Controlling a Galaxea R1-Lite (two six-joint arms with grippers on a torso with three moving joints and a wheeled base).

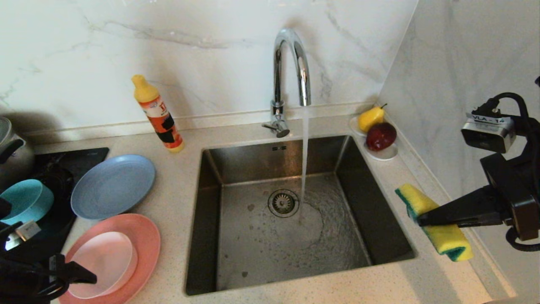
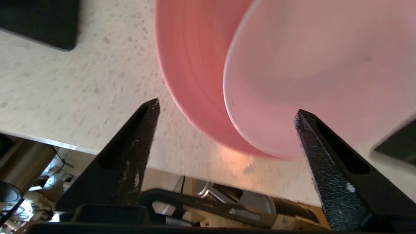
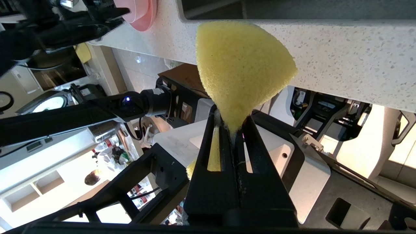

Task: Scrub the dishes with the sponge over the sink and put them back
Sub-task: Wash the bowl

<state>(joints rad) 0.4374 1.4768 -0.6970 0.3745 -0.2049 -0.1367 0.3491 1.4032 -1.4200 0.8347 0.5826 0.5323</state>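
The speckled pale bench [image 1: 177, 198] meets marble walls [image 1: 202, 50], and water runs into the sink [image 1: 253, 236]. The left tool [image 2: 227, 112] is released near the pale pink-white bowl [image 1: 103, 261]; the right tool [image 1: 422, 219] is grasping the sponge [image 1: 443, 236].

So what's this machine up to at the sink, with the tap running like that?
It is washing dishes. Its right gripper is shut on a yellow sponge, held beside the sink above the counter. Its left gripper is open at the near edge of a pale pink bowl, which sits on a salmon-pink plate; it holds nothing. A grey-blue plate and a teal bowl lie to the left. Water from the tap runs into the sink, which holds no dish.
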